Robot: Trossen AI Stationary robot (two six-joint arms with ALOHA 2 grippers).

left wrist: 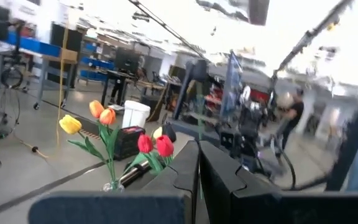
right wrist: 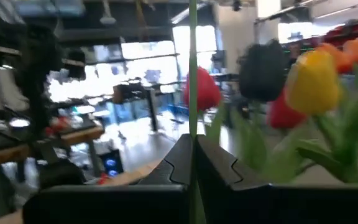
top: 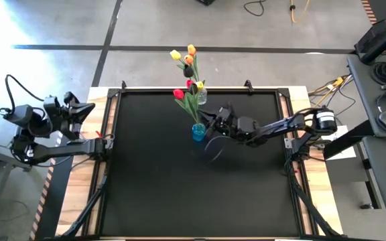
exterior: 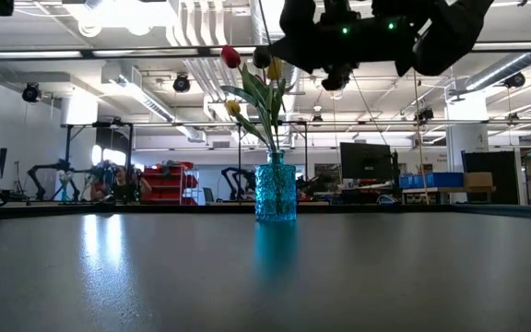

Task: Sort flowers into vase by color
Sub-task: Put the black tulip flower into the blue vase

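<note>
Green stem (right wrist: pixel 192 68) sits pinched in the closed right end effector (top: pixel 214 122) just beside the blue vase (top: pixel 198 132) on the black bench (top: pixel 153 187). That thin stem runs upright (head unseen); it could slip or snag the flowers (top: pixel 187 67) leaning away from the vase. Left end effector (top: pixel 79 110) moves shut, empty, high up at the bench's edge.

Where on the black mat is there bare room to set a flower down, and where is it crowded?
The black mat lies bare between the left claw, shut and moving high up at the left edge, and the blue vase, and across the whole near half. It is crowded at the far middle: the flowers rise there, and the right claw, shut on a thin green stem, sits beside the vase.
</note>
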